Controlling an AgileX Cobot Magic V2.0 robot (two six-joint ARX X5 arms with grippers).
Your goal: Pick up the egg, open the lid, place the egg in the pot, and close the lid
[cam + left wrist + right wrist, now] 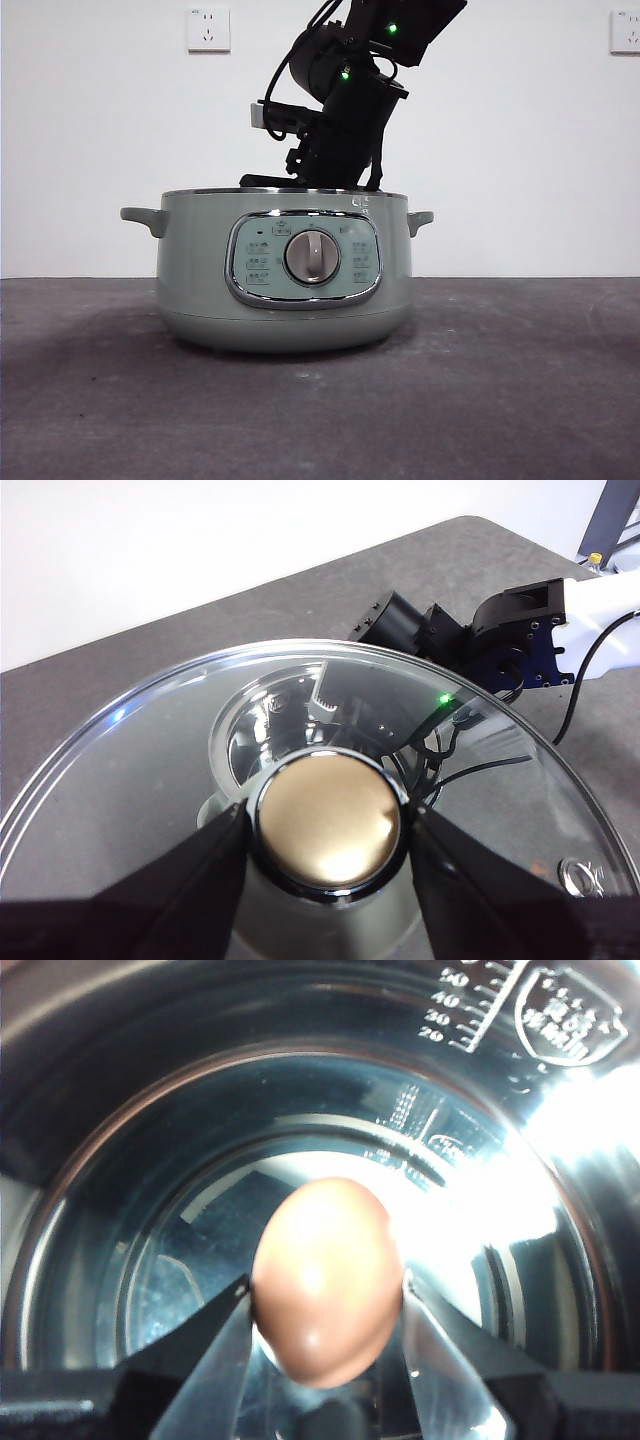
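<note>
The sage-green pot [200,270] stands on the table with no lid on it. My right arm [345,130] reaches down from above into its open top, and its jaws are hidden behind the rim there. In the right wrist view my right gripper [325,1312] is shut on the reddish-brown egg [325,1280] and holds it inside the pot's shiny steel bowl [150,1110], above the bottom. My left gripper [327,825] is shut on the round knob [327,820] of the glass lid [150,770] and holds it in the air. The right arm [500,645] shows beyond the lid.
The pot's control panel has a grey dial [312,257] and faces the front camera. The dark grey table [500,380] stretches on both sides of the pot. Two wall sockets [208,28] [625,30] are on the white wall behind.
</note>
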